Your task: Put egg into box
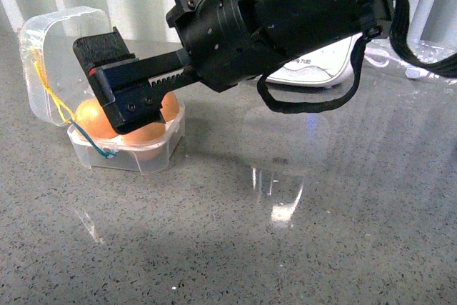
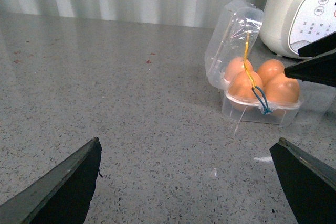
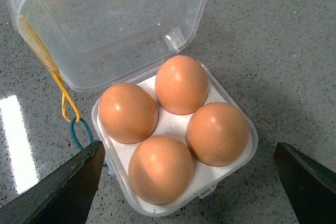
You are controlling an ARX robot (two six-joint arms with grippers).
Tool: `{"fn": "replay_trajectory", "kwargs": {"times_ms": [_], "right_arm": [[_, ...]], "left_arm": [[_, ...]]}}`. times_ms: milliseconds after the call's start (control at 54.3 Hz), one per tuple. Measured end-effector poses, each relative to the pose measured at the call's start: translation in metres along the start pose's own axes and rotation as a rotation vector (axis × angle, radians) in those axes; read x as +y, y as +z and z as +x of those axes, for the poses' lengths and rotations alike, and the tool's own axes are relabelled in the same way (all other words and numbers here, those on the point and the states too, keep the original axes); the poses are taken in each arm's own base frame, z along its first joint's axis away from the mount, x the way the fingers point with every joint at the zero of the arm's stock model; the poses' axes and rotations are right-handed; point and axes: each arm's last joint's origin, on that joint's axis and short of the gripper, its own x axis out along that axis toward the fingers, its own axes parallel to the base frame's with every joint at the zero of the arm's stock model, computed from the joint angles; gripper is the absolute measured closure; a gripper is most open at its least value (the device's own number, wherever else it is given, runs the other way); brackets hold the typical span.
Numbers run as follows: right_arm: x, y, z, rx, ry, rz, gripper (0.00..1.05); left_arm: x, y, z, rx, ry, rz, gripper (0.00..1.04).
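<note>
The clear plastic box (image 3: pixel 239 160) stands open on the grey table, its lid (image 3: pixel 121 19) tilted back. Each cell of its white tray holds an orange-brown egg (image 3: pixel 160 168); they look alike and I cannot tell the task's egg from the others. My right gripper (image 3: pixel 189 148) is open and empty, hovering just above the eggs with its fingers either side of the box. In the front view my right gripper (image 1: pixel 118 91) covers part of the box (image 1: pixel 143 156). My left gripper (image 2: pixel 186 148) is open and empty over bare table, well away from the box (image 2: pixel 260 114).
Yellow and blue elastic loops (image 3: pixel 65 103) hang from the lid at the box's side. A white appliance (image 2: pixel 299 14) stands behind the box, also seen in the front view (image 1: pixel 314 69). Pale curtains close off the back.
</note>
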Motion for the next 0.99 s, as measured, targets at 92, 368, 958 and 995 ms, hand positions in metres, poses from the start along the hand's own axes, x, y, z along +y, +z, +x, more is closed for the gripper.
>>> {"fn": "replay_trajectory", "kwargs": {"times_ms": [92,368,958,995], "right_arm": [[-0.002,0.005,-0.009,-0.029,-0.012,0.004,0.07],[-0.018,0.012,-0.093,-0.247,-0.185,0.121,0.07],[-0.028,-0.09,-0.298,-0.405,-0.865,0.201,0.07],[-0.027,-0.091,-0.304,-0.41,-0.886,0.199,0.07]], "left_arm": [[0.0,0.0,0.0,0.0,0.0,0.0,0.07],[0.0,0.0,0.0,0.0,0.0,0.0,0.07],[0.0,0.0,0.0,0.0,0.0,0.0,0.07],[0.0,0.0,0.0,0.0,0.0,0.0,0.07]]}}
